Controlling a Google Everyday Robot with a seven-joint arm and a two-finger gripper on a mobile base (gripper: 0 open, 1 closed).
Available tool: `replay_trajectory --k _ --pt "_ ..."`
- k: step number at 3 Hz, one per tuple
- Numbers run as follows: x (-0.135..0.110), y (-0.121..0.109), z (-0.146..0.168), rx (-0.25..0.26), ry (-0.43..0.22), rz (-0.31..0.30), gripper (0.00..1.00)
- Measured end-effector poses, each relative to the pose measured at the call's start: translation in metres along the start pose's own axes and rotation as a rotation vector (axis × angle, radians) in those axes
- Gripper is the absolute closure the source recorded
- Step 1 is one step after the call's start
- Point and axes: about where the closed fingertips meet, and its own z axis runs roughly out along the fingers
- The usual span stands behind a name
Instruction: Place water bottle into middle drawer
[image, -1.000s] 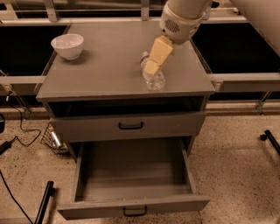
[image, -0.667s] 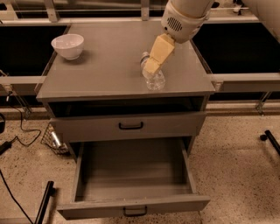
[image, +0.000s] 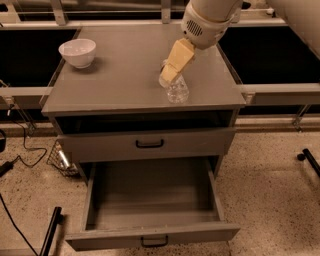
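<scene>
water bottle (image: 178, 93) on cabinet top (image: 120, 75), neck near open gripper (image: 168, 75) fingers (image: 181, 54)

a white bowl (image: 77, 52) is set near the far left corner of a grey cabinet top (image: 120, 82), well apart from the gripper (image: 168, 76), which is held over the top's right half. below the top, a flat drawer front (image: 110, 146) with a black handle (image: 149, 144) is seen. black cables (image: 22, 152) are laid across the speckled floor (image: 270, 195) at left.
</scene>
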Motion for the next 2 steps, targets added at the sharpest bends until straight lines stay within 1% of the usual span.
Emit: replay_trajectory --k 2 --pt "-0.032 -0.020 0.033 0.039 0.014 0.111 0.00"
